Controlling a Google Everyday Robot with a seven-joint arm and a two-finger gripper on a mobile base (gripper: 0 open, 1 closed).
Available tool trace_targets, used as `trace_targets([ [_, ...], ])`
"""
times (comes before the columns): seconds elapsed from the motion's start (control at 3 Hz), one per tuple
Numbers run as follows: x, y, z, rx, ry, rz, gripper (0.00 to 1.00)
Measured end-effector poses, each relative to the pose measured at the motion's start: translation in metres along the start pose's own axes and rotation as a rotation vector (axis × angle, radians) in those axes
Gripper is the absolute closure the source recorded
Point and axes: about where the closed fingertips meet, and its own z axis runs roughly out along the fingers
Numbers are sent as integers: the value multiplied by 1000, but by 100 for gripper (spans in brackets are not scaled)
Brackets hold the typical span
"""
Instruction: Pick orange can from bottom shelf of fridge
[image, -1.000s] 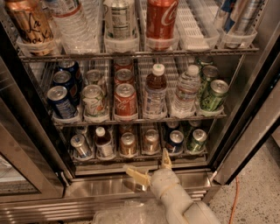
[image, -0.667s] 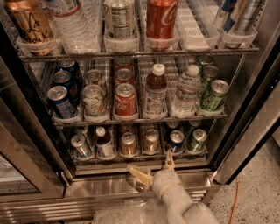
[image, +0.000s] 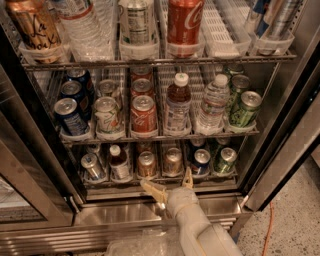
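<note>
change: claw (image: 166, 179) has crept up and in since a second ago. It's a small move, and the fingertips now overlap the front rail of the bottom shelf (image: 107, 181).
meaning: you're still on approach, I'd say. No grasp yet, and the can stands untouched in its lane.
target: orange can (image: 173, 161) is on the bottom shelf, fourth lane from the left, at the claw's 12 o'clock and just beyond it.
lookalike: a similar copper can (image: 146, 165) sits at the target's 9 o'clock with the left finger in front of it. Confirm which one you want.
claw: spread wide and empty, fingers splayed toward 10 and 1 o'clock.
arm: the arm (image: 200, 230) enters from the frame's 6 o'clock, low over the steel sill of the fridge (image: 115, 214), wrist aimed into the shelf.
next: you probably need to shift slightly toward 3 o'clock, then push straight in.
risk: headroom looks tight, and the blue can (image: 201, 159) is close at 3 o'clock.
</note>
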Motion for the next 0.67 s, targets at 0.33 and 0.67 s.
trace_targets([
  [0.33,1,-9,2,47,-2,-51,0],
  [0.67,5,-22,16,82,29,-53,0],
])
